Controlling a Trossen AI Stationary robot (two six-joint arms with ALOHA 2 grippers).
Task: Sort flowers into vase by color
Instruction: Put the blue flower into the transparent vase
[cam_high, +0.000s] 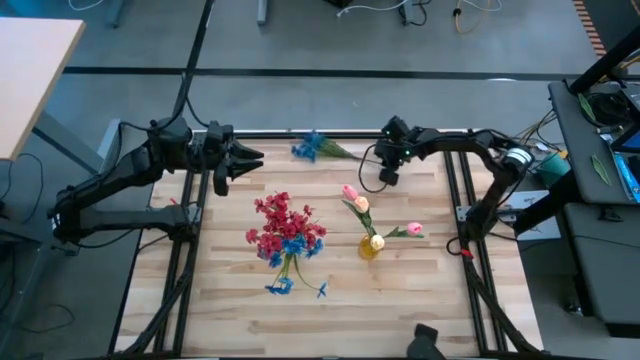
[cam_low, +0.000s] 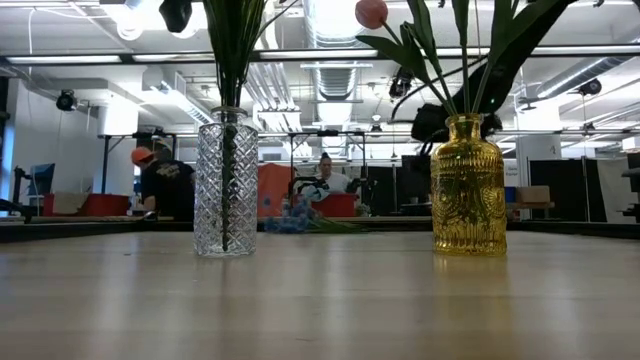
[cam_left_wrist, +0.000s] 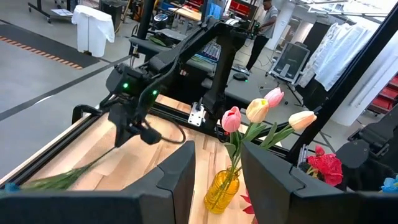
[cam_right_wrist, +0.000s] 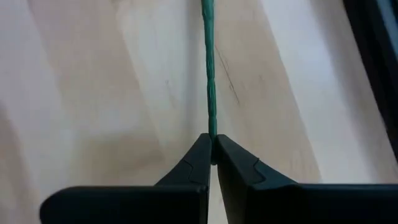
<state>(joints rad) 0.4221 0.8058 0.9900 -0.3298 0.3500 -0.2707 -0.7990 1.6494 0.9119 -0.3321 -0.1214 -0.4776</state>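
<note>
Now right claw (cam_right_wrist: 212, 155) clenched on the blue flower's stem (cam_right_wrist: 209, 68), blossom (cam_high: 309, 147) well beyond its fingertips

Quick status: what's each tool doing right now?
Left tool: open, empty, hovering.
Right tool: closed on the thin green flower stem.

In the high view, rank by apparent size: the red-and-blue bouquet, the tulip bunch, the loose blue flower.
1. Red-and-blue bouquet, the widest spread.
2. Tulip bunch, sparser, in the yellow vase.
3. Loose blue flower, smallest; the right gripper grips its stem.
</note>
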